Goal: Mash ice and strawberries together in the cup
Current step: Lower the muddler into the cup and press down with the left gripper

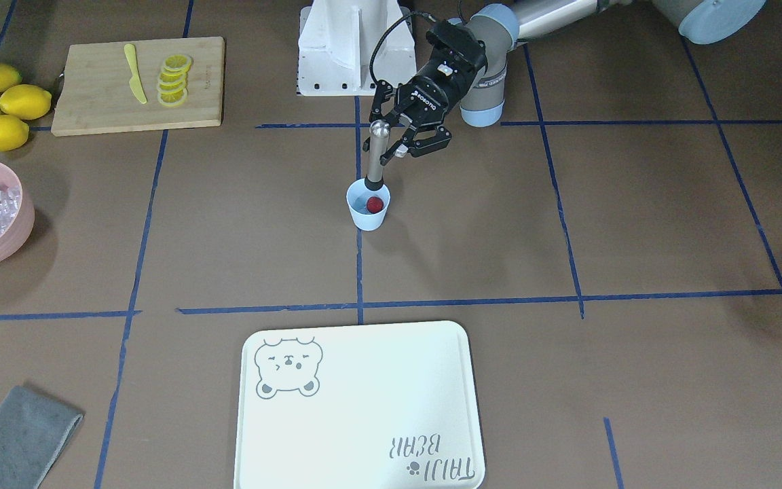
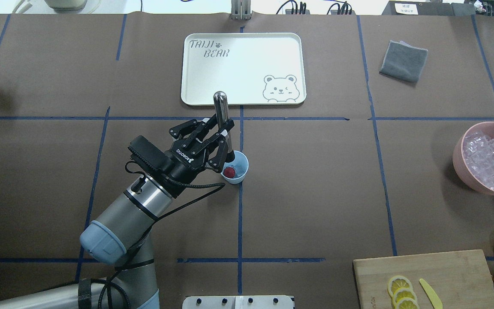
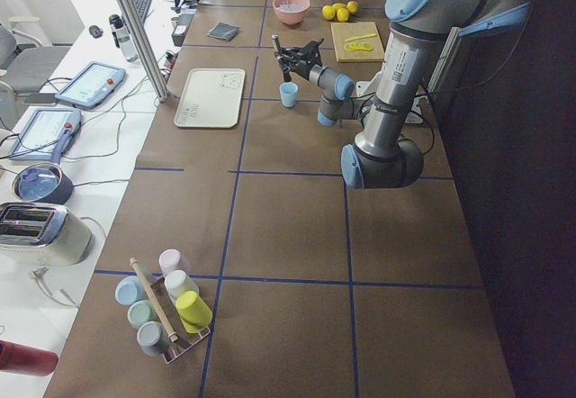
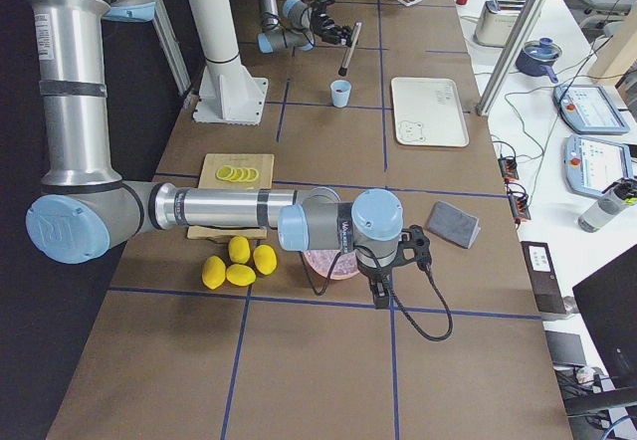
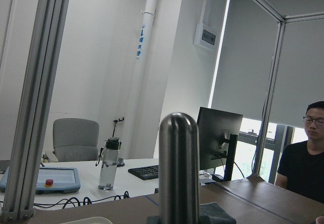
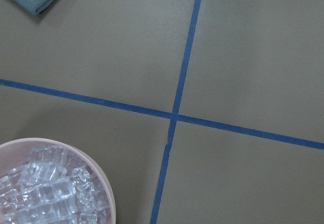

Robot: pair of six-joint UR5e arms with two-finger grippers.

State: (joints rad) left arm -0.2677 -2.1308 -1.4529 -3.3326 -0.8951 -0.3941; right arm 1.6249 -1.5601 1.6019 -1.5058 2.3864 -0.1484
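Inside the blue cup [image 1: 367, 219] lies a dark red strawberry [image 1: 375, 204]; left hand [image 1: 384, 146] grips the muddler [image 1: 375, 170].

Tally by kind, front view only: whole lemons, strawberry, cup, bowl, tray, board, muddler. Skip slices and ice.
Lemons: 4
Strawberry: 1
Cup: 1
Bowl: 1
Tray: 1
Board: 1
Muddler: 1
Total: 10
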